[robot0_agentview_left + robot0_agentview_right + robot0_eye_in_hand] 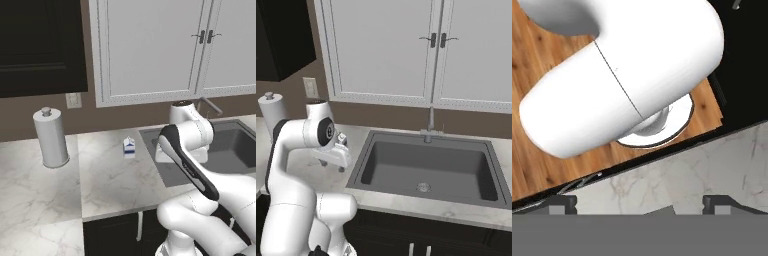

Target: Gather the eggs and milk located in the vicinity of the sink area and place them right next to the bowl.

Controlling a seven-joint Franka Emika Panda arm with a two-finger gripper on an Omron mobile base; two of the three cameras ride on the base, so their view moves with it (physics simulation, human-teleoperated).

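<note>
A: Tabletop [110,175] first: pale marble across the lower left of the left base view, with its front edge running just above the dark cabinet doors.

B: And the sink [426,170]?

A: Dark basin set into the stone, centre-right of the right base view, faucet [430,122] at its back rim. Basin looks bare.

B: Where does the arm sit?

A: Folded over the strip between basin and milk, so the claw [639,202] looks down at the marble near the front edge; its tips stand far apart, released, nothing between them.

B: The milk [129,148]?

A: Upright, centre of the left base view, just left of the sink's rim, well apart from the paper-towel roll [50,137] at the left. Bare stone all round it, so I judge there's room to approach. Eggs and bowl I can't place.
</note>
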